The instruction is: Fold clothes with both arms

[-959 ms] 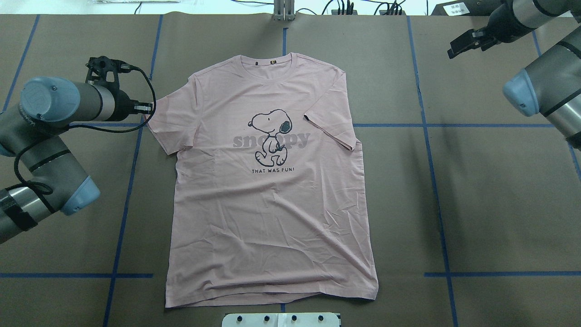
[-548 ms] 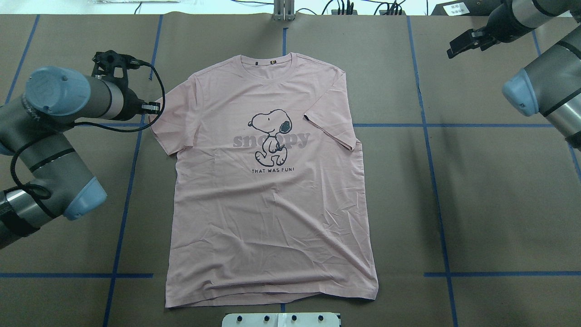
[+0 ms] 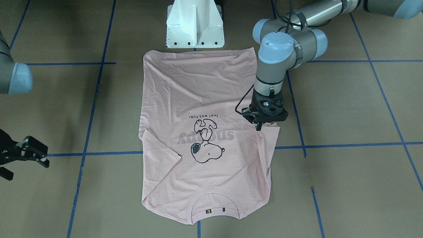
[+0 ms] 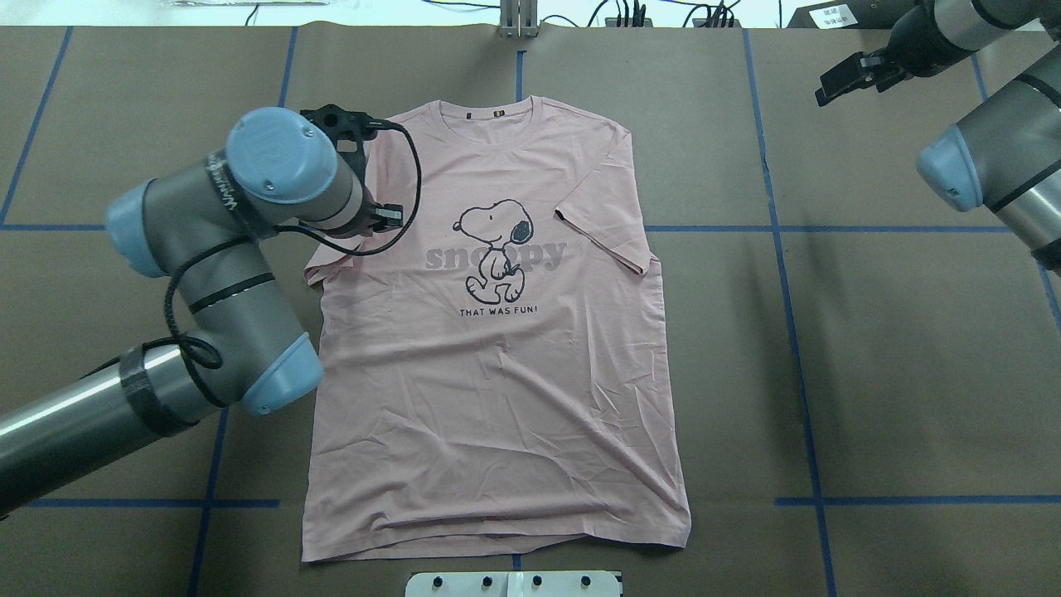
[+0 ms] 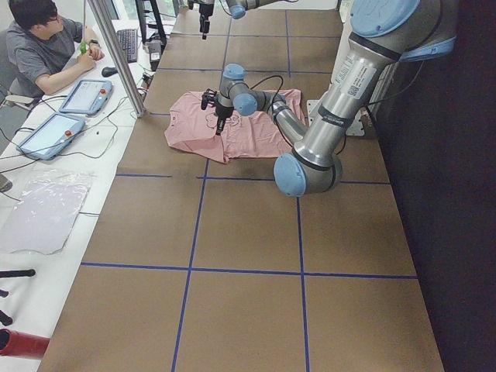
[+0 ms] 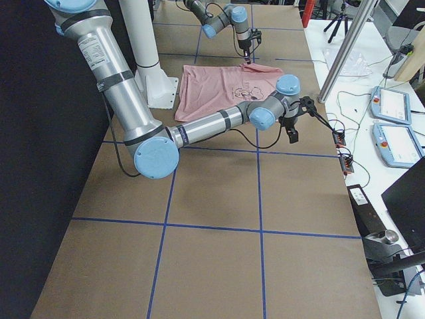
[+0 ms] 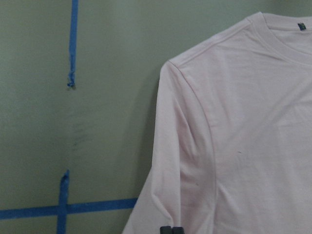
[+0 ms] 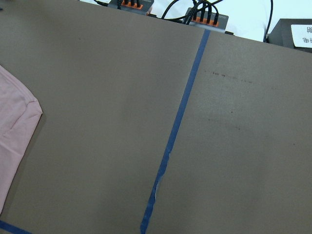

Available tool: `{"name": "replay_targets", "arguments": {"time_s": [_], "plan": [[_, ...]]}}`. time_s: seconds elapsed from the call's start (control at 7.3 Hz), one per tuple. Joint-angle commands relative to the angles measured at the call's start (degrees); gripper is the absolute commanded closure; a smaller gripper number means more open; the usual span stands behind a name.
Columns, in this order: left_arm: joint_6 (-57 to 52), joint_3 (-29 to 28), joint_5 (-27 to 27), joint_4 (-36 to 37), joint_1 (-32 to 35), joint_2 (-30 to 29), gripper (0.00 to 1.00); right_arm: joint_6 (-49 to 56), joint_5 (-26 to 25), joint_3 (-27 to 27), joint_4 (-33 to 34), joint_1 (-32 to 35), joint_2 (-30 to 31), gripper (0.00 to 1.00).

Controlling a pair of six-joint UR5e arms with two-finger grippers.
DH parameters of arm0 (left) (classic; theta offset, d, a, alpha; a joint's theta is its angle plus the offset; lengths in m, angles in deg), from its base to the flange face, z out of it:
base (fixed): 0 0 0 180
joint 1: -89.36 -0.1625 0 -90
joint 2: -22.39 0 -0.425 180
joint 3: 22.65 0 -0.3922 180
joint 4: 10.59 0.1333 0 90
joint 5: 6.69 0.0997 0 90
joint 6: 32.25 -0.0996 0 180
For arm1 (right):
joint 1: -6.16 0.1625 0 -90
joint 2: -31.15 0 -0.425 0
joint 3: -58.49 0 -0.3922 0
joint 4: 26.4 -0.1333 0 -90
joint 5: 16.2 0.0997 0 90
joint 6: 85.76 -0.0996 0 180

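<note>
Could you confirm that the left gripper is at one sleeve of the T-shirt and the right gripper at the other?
Not quite: the left gripper is at one sleeve of the T-shirt, but the right gripper hangs over bare table, clear of the shirt, as the overhead exterior view shows.

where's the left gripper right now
In the front-facing view, the left gripper sits right of centre, down at the sleeve edge of the T-shirt, just beside the snoopy lettering.

Left gripper [image 3: 259,127], sleeve [image 3: 268,137] between jaws, now inward over T-shirt [image 4: 497,373].
</note>
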Motion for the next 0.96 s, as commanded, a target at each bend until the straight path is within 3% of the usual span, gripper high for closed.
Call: {"name": "replay_targets", "arguments": {"time_s": [0.0,0.41,0.82], "plan": [[2.12,-8.50,2.04,1.63,-1.03,-6.23,1.00,0.00,-0.07,0.13,0.09,-0.01,-0.17,0.00],[2.12,-15.63,3.63,1.80,-0.85,-11.67,1.00,-0.09,-0.07,0.04,0.09,-0.01,-0.25,0.00],[2.21,-17.59,3.63,2.16,-0.76,-13.62,1.00,-0.09,0.02,0.04,0.09,-0.01,-0.43,0.00]]}}
